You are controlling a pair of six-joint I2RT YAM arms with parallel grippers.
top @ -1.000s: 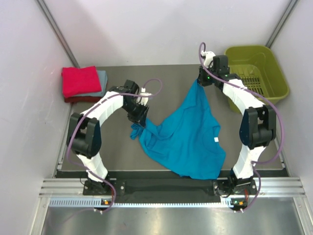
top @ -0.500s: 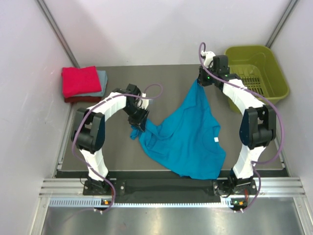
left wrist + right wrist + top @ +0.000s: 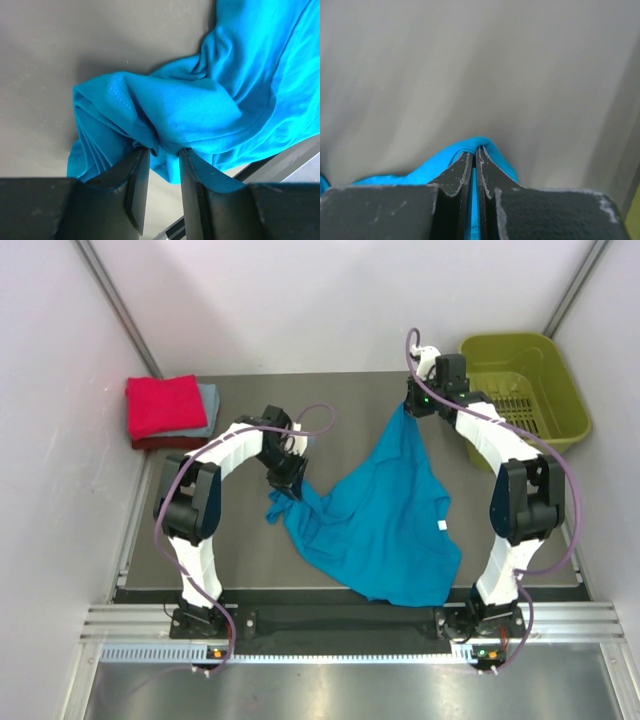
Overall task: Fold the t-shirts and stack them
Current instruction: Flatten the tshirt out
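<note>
Slippage seems likely: left tool [image 3: 160,151] is closing on a thick bunch of the teal t-shirt [image 3: 385,520], right tool [image 3: 474,156] pinches only its thin edge.

High overhead view, wrist close-ups — shirt [image 3: 385,520] shared

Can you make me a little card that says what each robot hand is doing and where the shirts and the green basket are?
left gripper: closing on a bunched edge of the blue shirt
right gripper: shut on the blue shirt's far corner
blue shirt: crumpled mid-table, not folded
red shirt: folded, far left
grey-blue shirt: folded, peeking out beside the red shirt
basket: far right corner
</note>
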